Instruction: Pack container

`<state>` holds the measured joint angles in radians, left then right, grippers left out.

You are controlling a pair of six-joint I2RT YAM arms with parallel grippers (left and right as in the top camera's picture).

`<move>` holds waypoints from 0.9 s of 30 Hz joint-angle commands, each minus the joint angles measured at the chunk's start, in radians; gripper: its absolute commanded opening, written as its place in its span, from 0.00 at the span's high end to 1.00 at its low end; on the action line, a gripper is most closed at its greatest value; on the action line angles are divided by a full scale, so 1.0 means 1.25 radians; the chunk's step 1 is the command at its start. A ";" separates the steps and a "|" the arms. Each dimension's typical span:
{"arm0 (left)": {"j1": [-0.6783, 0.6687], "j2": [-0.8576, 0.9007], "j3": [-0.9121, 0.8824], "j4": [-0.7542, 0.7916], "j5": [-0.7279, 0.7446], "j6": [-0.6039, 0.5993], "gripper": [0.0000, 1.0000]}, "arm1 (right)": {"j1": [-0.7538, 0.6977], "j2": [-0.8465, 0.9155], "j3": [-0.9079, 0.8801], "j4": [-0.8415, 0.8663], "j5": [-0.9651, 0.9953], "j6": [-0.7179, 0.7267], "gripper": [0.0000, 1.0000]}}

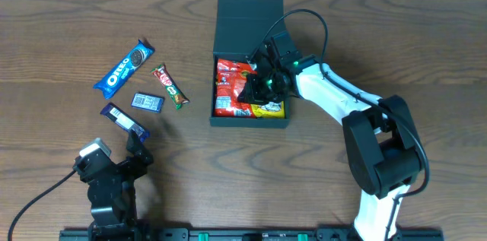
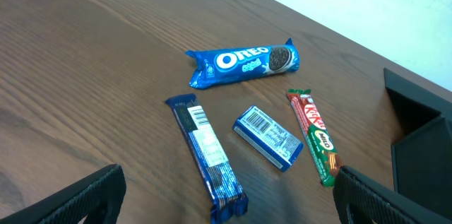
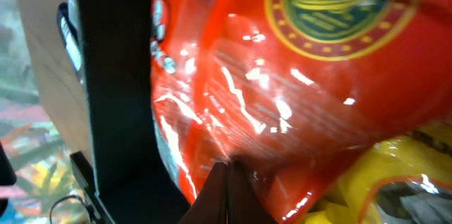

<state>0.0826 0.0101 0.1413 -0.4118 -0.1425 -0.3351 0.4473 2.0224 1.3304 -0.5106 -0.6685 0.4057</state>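
- Overhead: the container [image 1: 249, 122] sits mid-surface with its lid raised. The right pincer [image 1: 257, 89] reaches inside, over a red packet [image 1: 227, 89] and a yellow packet [image 1: 270, 110].
- Left wrist: the left pincer [image 2: 229, 181] is spread wide. Before it lie an Oreo packet [image 2: 244, 60], a KitKat bar [image 2: 314, 136], a small blue packet [image 2: 268, 137] and a long blue bar [image 2: 206, 155].
- Right wrist: the right pincer is pressed together, its tip against the red packet.
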 commanded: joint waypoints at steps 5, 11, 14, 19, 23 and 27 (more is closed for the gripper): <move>0.002 -0.004 -0.016 -0.004 -0.012 0.014 0.05 | -0.032 -0.084 0.020 -0.016 0.134 -0.063 0.99; 0.002 -0.004 -0.016 -0.004 -0.012 0.014 0.05 | -0.043 -0.094 0.020 -0.005 0.276 -0.041 0.99; 0.002 -0.004 -0.016 -0.004 -0.012 0.014 0.05 | -0.041 -0.078 0.020 0.031 0.281 -0.034 0.99; 0.002 -0.004 -0.016 -0.004 -0.012 0.014 0.05 | -0.041 -0.030 0.020 0.045 0.270 -0.010 0.99; 0.002 -0.004 -0.016 -0.004 -0.012 0.014 0.05 | -0.036 -0.003 0.020 0.066 0.239 -0.008 0.99; 0.002 -0.004 -0.016 -0.004 -0.012 0.014 0.05 | -0.023 0.016 0.020 0.102 0.215 -0.009 0.99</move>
<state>0.0826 0.0101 0.1413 -0.4118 -0.1425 -0.3351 0.3985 2.0193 1.3399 -0.4015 -0.3645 0.3859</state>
